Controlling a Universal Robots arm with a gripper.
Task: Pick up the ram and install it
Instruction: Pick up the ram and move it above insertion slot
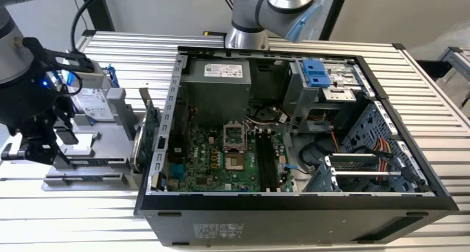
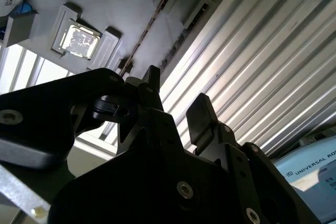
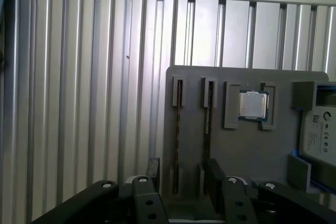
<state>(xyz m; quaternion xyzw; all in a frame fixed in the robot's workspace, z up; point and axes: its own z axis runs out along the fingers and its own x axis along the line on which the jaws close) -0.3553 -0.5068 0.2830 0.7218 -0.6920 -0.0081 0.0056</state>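
Tool (image 3: pixel 182 176) (spread wide) hovers above the edge-up, horizontal ram (image 3: pixel 177 124).

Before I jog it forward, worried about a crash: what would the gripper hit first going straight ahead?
Probably the long, thin dark ram stick standing on edge in the grey holder, in line with the open gripper; depth unclear.

Ribbed silver metal tabletop (image 1: pixel 433 103), plain pale wall (image 1: pixel 400 12) behind, dark upright post (image 1: pixel 99 10), even bright light
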